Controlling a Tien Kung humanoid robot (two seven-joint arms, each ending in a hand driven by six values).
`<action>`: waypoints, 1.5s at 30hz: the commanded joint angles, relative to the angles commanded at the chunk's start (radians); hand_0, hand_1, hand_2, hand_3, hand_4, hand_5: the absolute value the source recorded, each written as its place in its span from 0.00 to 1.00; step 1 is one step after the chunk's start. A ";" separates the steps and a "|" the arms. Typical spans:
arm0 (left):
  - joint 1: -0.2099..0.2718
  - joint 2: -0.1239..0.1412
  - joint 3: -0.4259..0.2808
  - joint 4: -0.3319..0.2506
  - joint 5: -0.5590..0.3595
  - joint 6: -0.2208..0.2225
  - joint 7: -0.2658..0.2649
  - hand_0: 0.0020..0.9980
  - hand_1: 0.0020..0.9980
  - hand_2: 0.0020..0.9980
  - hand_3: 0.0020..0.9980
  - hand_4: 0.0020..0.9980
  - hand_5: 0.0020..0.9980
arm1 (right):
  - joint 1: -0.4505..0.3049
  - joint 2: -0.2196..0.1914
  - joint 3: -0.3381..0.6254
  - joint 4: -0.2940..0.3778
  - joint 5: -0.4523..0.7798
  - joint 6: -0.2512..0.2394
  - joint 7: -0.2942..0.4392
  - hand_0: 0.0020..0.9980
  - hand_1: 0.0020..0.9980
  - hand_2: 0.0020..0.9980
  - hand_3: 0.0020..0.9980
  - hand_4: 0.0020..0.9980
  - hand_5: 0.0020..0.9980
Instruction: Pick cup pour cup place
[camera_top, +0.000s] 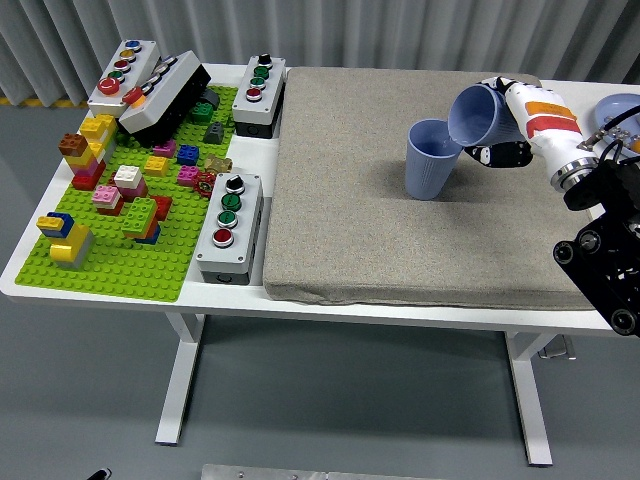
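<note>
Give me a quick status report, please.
Right hand holding tilted cup over upright cup on mat. Left arm unseen. Nothing obstructing.

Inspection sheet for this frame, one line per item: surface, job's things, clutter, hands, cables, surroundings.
Surface: white table with a grey mat over its right part.
Job's things: standing blue cup upright on the mat; held blue cup tipped, mouth toward the standing cup's rim.
Clutter: green brick baseplate with coloured bricks at left; button boxes around it; a blue plate at the right edge.
Hands: right hand grips the held blue cup; left hand not in view.
Cables: dark wires on the right forearm.
Surroundings: grey corrugated wall, grey floor; no person seen.
</note>
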 joint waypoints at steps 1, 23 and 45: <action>0.000 0.000 0.000 0.000 0.000 0.000 0.000 0.81 0.75 0.82 0.73 0.52 1.00 | 0.000 0.000 0.000 0.000 0.000 0.000 0.000 0.72 0.63 0.51 0.60 0.77 0.23; -0.007 0.003 -0.005 0.000 0.003 0.001 0.001 0.81 0.76 0.82 0.72 0.52 1.00 | 0.055 -0.032 -0.099 0.004 0.000 0.003 -0.006 0.73 0.62 0.51 0.60 0.77 0.23; -0.008 0.006 -0.006 0.000 0.005 0.002 0.001 0.81 0.76 0.82 0.72 0.53 1.00 | 0.091 -0.049 -0.150 -0.001 0.002 0.005 -0.006 0.73 0.63 0.51 0.60 0.76 0.23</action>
